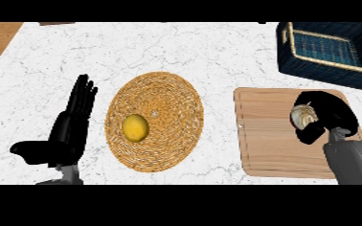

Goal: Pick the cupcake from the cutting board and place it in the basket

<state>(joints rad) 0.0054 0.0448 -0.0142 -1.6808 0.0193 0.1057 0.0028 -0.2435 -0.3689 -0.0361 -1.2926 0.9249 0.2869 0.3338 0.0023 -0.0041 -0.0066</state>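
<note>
At the far left, the left hand [71, 119] rests on the white bench [212, 52] with fingers straight and spread, idle and out of the way. Beside it a lemon [135, 128] lies on a round woven mat [154, 121]. Further right, on the cutting board [272, 139], the right hand [329, 117] curls round the cupcake [305, 116], apparently ready to lift it. The dark basket [322, 52] waits just beyond the board.

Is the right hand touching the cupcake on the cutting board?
Touching. In the head view the right hand curls round the cupcake over the cutting board, with no gap between fingers and cupcake.
</note>
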